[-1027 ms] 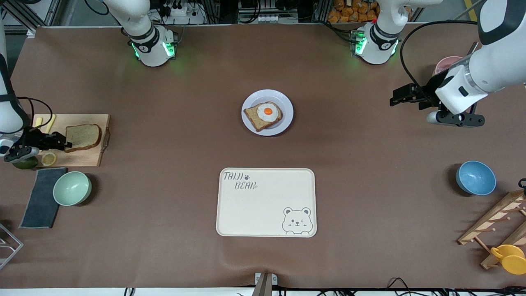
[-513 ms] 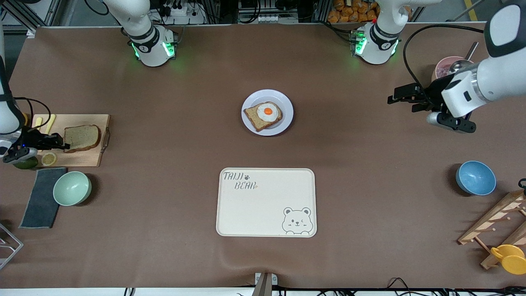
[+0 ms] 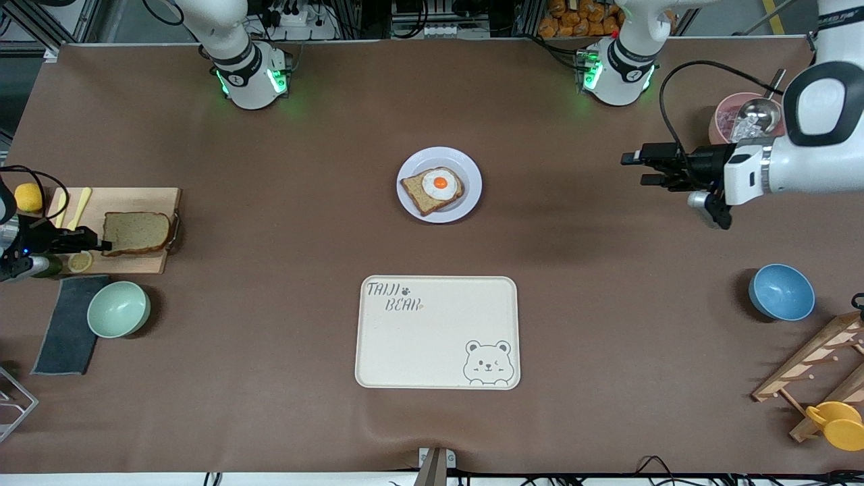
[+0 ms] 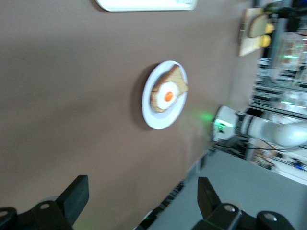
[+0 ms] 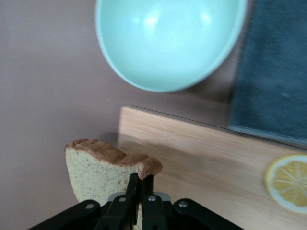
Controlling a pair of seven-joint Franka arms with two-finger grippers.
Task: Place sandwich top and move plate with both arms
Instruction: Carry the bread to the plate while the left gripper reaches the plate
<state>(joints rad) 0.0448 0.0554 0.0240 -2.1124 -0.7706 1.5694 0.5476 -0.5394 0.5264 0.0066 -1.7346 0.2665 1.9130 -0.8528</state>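
Right tool (image 3: 94, 241) clenched on the crust edge of the sandwich top (image 3: 137, 232), over the wooden cutting board (image 3: 145, 260) at the right arm's end of the counter (image 3: 283, 223). Right wrist view shows the fingers (image 5: 135, 189) pinching the slice (image 5: 103, 170) edge-on, so the bread hangs clear of the board, probably gripped by the rim so the flat face can go down on the egg. On the board sits a lemon slice (image 3: 80, 261), beside it a mint bowl (image 3: 119, 308) and a dark cloth (image 3: 67, 324), both nearer the front camera than the board; a yellow fruit (image 3: 28, 197) sits at the board's outer end. Left tool (image 3: 634, 169) released, jaws spread wide, held over bare counter toward the left arm's end, pointed at the plate; looks like it waits to take its side of the plate. Plate (image 3: 470, 169) is mid-counter, well apart from both tools, carrying the bread slice with fried egg (image 3: 433, 189). Cream bear tray (image 3: 437, 332) lies nearer the front camera than the plate, likely where the plate goes. Pink cup with a spoon (image 3: 736, 118) near the left arm, blue bowl (image 3: 781, 291), wooden rack (image 3: 820, 364) and yellow cup (image 3: 837, 424) at that end. Task early: the top slice is not on the egg yet.
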